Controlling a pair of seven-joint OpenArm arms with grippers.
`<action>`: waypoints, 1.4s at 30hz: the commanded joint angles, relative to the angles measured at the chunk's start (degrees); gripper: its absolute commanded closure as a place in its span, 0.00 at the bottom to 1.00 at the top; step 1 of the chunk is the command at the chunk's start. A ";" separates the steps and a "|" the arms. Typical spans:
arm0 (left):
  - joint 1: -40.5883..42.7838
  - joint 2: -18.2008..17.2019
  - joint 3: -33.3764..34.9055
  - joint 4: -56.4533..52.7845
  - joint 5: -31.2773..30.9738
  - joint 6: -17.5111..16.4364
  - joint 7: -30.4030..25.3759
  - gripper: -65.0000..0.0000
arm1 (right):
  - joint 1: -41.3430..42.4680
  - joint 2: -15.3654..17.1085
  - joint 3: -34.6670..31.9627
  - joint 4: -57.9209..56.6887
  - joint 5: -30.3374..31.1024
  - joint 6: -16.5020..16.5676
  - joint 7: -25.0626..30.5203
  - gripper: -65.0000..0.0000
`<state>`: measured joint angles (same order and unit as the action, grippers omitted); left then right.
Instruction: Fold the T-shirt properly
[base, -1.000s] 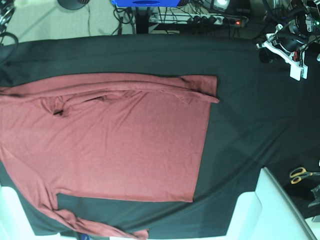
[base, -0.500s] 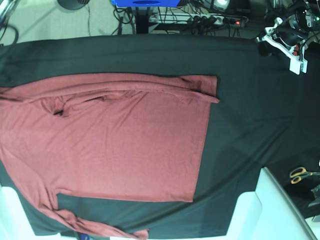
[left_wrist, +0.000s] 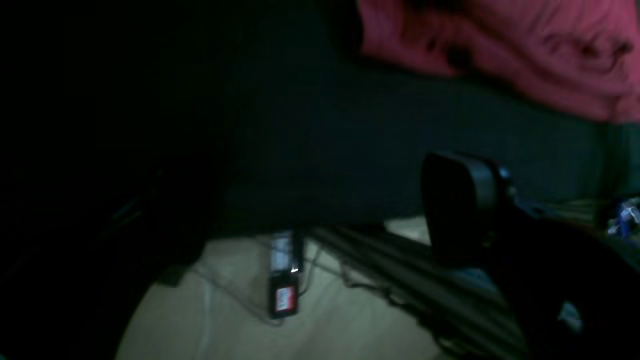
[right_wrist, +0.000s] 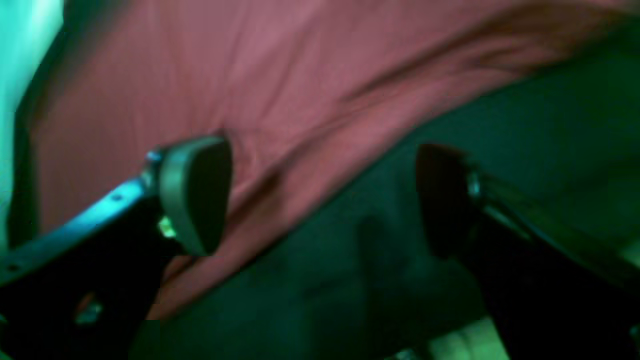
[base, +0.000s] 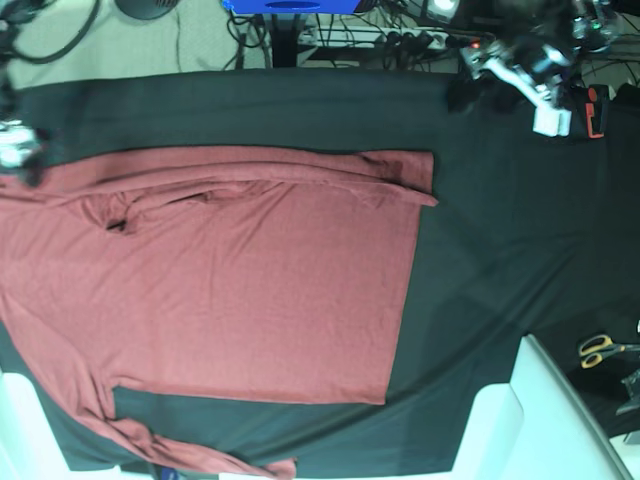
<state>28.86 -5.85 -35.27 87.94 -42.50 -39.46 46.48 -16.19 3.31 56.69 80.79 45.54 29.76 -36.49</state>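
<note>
Right claw (right_wrist: 320, 200) gapes over T-shirt (right_wrist: 250, 90), view blurred

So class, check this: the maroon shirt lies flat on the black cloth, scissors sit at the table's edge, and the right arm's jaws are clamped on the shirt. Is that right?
Not quite. The right gripper has its jaws wide open with nothing between them, as the right wrist view shows. The maroon shirt does lie flat on the black cloth, with the scissors at the edge.
</note>
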 joint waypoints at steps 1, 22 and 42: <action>-0.07 0.18 -0.38 0.37 -1.24 -0.54 -0.98 0.05 | 1.28 2.45 3.14 -2.51 2.51 0.70 -0.48 0.13; -0.86 1.06 -0.82 -1.74 -1.06 -0.54 -0.90 0.05 | 22.65 23.11 -0.55 -53.76 3.56 0.97 10.07 0.15; -1.83 1.32 -0.38 -1.83 -1.06 -0.54 -0.98 0.05 | 23.70 23.11 -0.73 -56.31 3.56 0.53 10.07 0.99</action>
<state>27.16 -3.99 -35.44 85.43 -42.44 -39.44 46.13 6.74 24.71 55.96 23.83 48.23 29.43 -26.98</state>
